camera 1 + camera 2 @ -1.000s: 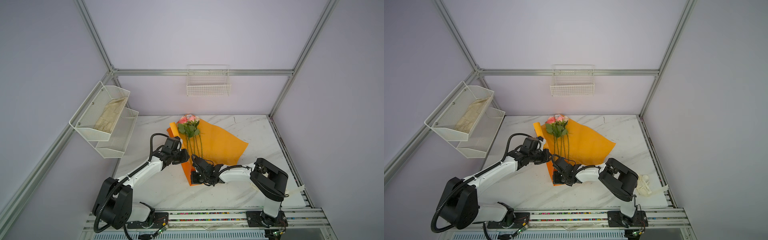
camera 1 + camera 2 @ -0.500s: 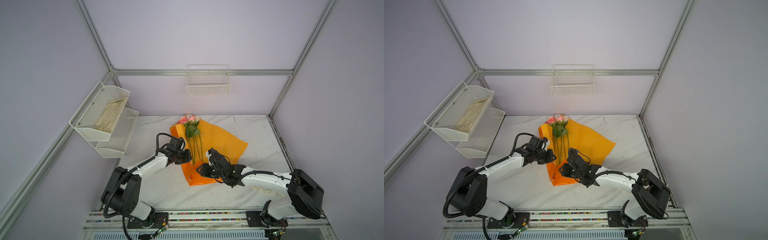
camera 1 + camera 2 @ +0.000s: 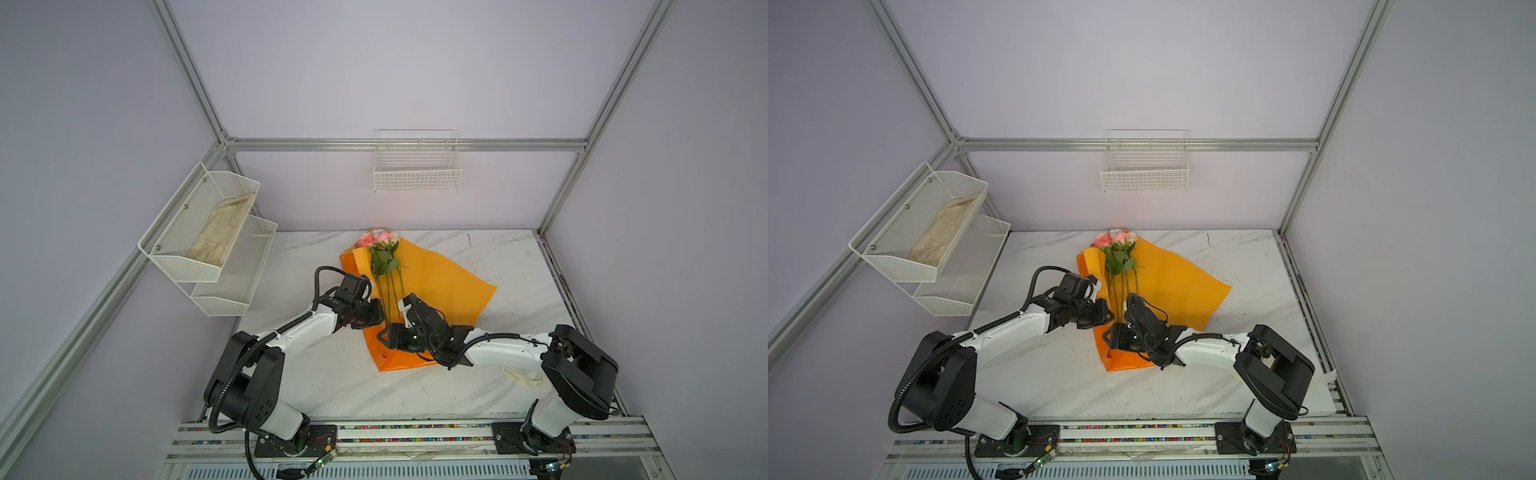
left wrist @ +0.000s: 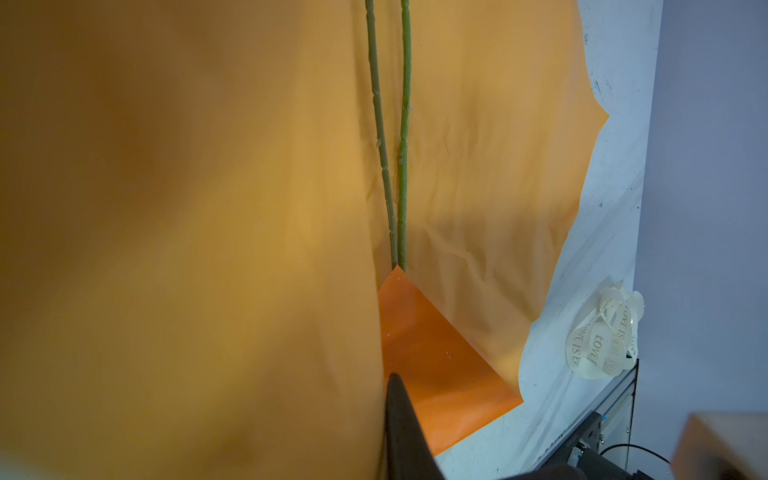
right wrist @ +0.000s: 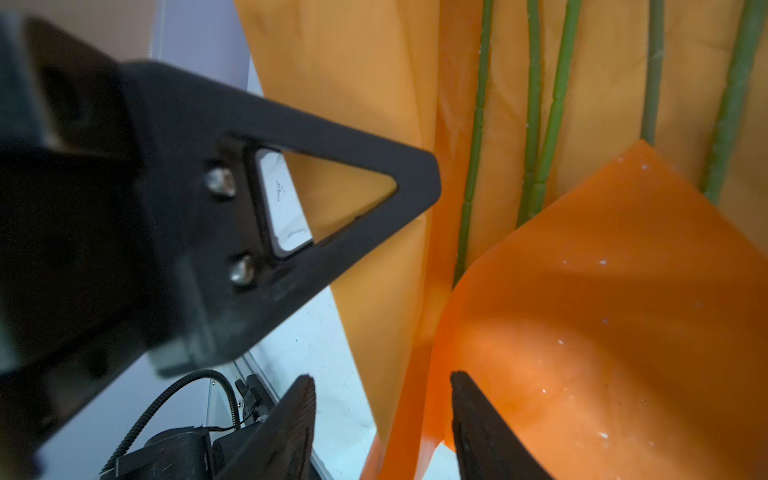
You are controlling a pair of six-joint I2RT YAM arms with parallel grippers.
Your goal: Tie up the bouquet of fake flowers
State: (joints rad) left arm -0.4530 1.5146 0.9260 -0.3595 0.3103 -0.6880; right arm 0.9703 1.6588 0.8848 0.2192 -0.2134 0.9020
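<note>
On the left wall hangs a white two-tier wire shelf, with a beige cloth lying in its upper tier. Right of it, the left arm reaches over the marble desk to the left edge of the bouquet of fake flowers. The left jaws are clamped together on the left flap of the orange wrapping paper. That flap stands lifted toward the stems and fills most of the left wrist view.

The bouquet lies in the middle of the desk with its pink blooms at the far end. Its thin green stems run toward the near side on the open sheet, their ends tucked under a glossy folded-up corner. On the far wall above hangs a white wire basket.

Just right of the stems' near ends, the right arm comes in from the right. The right jaws stand apart, and in the right wrist view the paper's near folded edge sits between the two fingers; I cannot tell if they touch it. Near the desk's right edge, partly under that arm, lies a cream ribbon with printed lettering
</note>
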